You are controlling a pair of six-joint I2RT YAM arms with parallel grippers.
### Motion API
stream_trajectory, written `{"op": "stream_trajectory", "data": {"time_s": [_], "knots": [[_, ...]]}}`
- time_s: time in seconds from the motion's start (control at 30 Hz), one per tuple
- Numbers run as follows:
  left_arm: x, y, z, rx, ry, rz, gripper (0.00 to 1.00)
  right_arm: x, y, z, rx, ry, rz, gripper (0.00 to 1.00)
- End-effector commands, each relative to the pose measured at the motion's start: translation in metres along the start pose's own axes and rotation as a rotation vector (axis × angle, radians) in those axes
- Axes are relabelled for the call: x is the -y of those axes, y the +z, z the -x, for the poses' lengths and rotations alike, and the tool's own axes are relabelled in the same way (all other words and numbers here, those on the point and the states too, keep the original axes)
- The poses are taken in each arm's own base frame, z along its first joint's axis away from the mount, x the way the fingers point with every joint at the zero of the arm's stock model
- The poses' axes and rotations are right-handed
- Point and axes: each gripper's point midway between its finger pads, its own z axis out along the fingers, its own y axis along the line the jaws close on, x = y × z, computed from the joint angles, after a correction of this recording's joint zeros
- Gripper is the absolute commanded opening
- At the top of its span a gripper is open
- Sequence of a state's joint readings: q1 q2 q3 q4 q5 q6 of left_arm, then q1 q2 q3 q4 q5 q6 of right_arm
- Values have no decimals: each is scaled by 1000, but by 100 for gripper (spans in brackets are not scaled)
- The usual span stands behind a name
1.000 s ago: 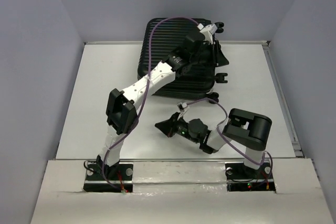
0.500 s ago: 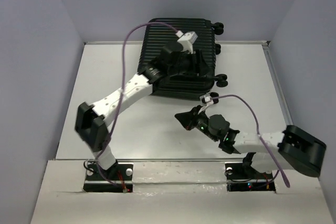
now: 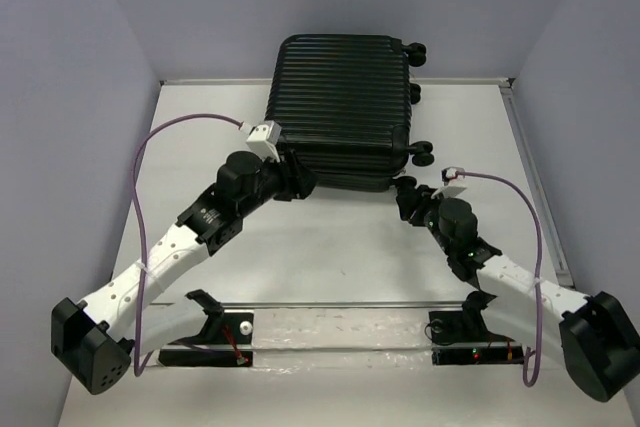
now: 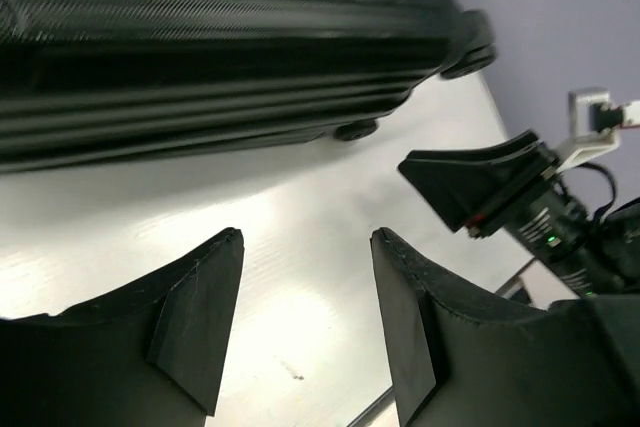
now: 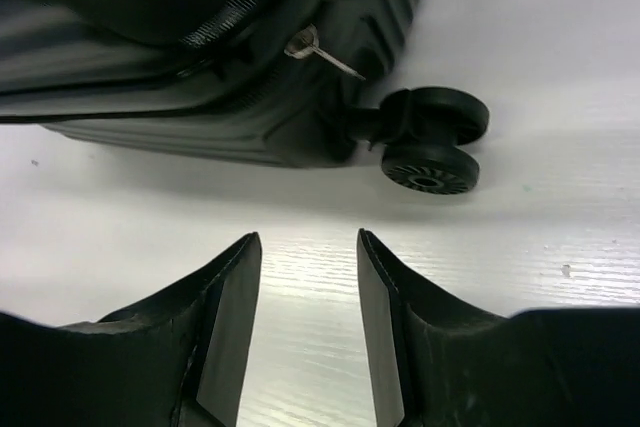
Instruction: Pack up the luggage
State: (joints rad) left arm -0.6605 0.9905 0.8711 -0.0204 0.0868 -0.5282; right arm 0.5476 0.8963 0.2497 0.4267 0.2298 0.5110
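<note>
The luggage [image 3: 340, 112] is a black ribbed suitcase lying flat and closed at the back middle of the white table [image 3: 200, 147], wheels to the right. My left gripper [image 3: 300, 185] hovers high by its near left corner, open with nothing between the fingers. In the left wrist view the left gripper [image 4: 307, 242] faces the luggage's side [image 4: 220, 37] across bare table. My right gripper [image 3: 408, 197] sits by the near right corner, open and empty. The right wrist view shows the right gripper [image 5: 308, 242] just short of a wheel [image 5: 430, 142] and a zipper pull [image 5: 320, 47].
A raised rail [image 3: 530, 177] runs along the table's right edge. Grey walls close in behind and at both sides. Both arm bases stand on the near ledge [image 3: 330, 332], with purple cables looping off the wrists. The right gripper [image 4: 480, 182] shows in the left wrist view.
The left arm has pulled back off the luggage's top to its near left corner, jaws wider. The right arm swung right to the near right wheel and its jaws opened.
</note>
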Motion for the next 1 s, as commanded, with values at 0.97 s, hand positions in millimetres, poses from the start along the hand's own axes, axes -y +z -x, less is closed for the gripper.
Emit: {"op": "stream_trajectory", "data": {"time_s": [0.97], "knots": [[-4,14,-45,-84,-34,-100,62,-8,50,57,287,-146,495,68]]}}
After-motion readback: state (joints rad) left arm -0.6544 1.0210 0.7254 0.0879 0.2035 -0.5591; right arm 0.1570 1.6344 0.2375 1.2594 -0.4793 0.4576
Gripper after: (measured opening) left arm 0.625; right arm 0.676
